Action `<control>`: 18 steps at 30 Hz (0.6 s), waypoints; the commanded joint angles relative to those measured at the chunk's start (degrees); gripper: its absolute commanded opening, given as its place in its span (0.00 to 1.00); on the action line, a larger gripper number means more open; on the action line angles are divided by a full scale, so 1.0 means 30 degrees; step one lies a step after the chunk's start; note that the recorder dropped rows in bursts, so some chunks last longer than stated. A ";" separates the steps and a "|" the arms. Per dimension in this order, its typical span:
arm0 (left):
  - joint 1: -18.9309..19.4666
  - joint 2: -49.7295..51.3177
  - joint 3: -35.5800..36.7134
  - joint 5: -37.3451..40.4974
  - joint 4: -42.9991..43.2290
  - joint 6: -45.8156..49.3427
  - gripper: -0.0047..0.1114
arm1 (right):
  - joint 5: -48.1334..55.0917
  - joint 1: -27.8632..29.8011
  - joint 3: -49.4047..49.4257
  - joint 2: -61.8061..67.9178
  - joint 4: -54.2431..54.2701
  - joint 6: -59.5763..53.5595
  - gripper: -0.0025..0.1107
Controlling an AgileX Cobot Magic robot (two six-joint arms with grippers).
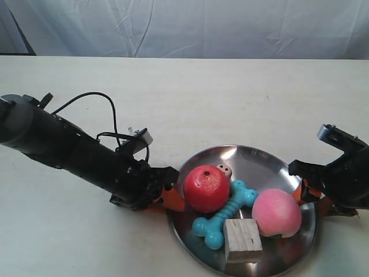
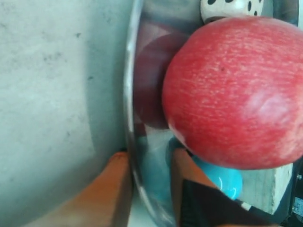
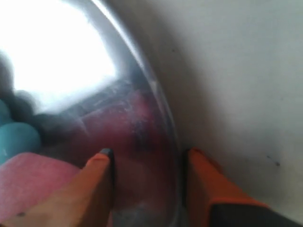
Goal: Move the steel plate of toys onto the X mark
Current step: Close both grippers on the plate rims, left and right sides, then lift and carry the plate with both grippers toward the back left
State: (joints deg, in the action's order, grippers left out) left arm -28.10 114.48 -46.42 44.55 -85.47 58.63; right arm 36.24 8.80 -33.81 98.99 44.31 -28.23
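Observation:
The steel plate (image 1: 253,158) lies at the near edge of the table and holds the red apple (image 1: 206,188), pink peach (image 1: 277,212), turquoise bone (image 1: 225,216), wooden cube (image 1: 243,240) and dotted die (image 1: 224,169). My left gripper (image 2: 150,165) is closing on the plate's rim (image 2: 129,94), one orange finger outside and one inside beside the apple (image 2: 236,90). My right gripper (image 3: 147,158) straddles the opposite rim (image 3: 142,71) with a wider gap; its outer finger is close to the rim and its inner finger is near the peach (image 3: 33,184). No X mark shows in any view.
The left arm (image 1: 75,153), with a looping black cable, stretches across the table at the exterior view's left. The right arm (image 1: 343,173) stands at that view's right edge. A white cloth backdrop (image 1: 184,26) hangs behind the table's far edge.

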 commanded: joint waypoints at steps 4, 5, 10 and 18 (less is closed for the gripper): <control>-0.0192 0.0112 0.0042 -0.0732 0.0677 -0.0236 0.04 | -0.0455 -0.0936 0.0376 0.1308 0.0420 -0.0178 0.03; -0.0154 0.0112 0.0042 -0.0732 0.0781 -0.0435 0.04 | -0.0380 -0.0936 0.0376 0.1308 0.0418 -0.0142 0.02; -0.0154 0.0112 -0.0355 -0.1004 0.2214 -0.2203 0.04 | 0.0130 -0.0936 0.0031 0.1308 0.0526 -0.0107 0.02; 0.0883 0.0039 -0.2843 0.0455 0.5714 -0.5599 0.04 | 0.2319 -0.0936 -0.2179 0.1308 0.0782 -0.0107 0.02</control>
State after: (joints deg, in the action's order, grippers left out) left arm -26.22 114.48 -52.55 43.95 -70.86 42.82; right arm 39.51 6.95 -38.20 101.98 43.72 -29.15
